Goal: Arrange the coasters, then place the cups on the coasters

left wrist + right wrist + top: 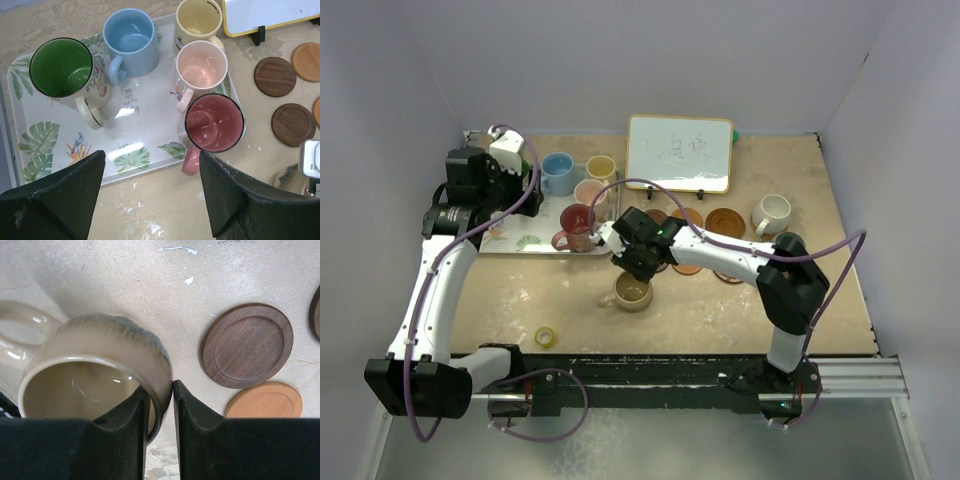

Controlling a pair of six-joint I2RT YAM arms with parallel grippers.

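While right fingers (120, 440) pinch rim of tan cup (100, 340), left fingers (60, 195) spread wide above tray (150, 107) edge

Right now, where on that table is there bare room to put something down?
Bare: the near strip from the tape roll past the tan mug, and the back right corner beside the whiteboard. Crowded: the tray of mugs and the coasters.

Left gripper (150, 165) jaws wide apart over leaf-print tray (150, 107), five mugs on it, green-lined mug (62, 67), lt blue mug (131, 37), yellow mug (198, 20), pink mug (201, 67), red mug (215, 122) at tray's right edge, dark wood coaster (275, 76), second dark coaster (292, 124), lighter coaster (307, 61) on table to the right, whiteboard (265, 12) corner behind
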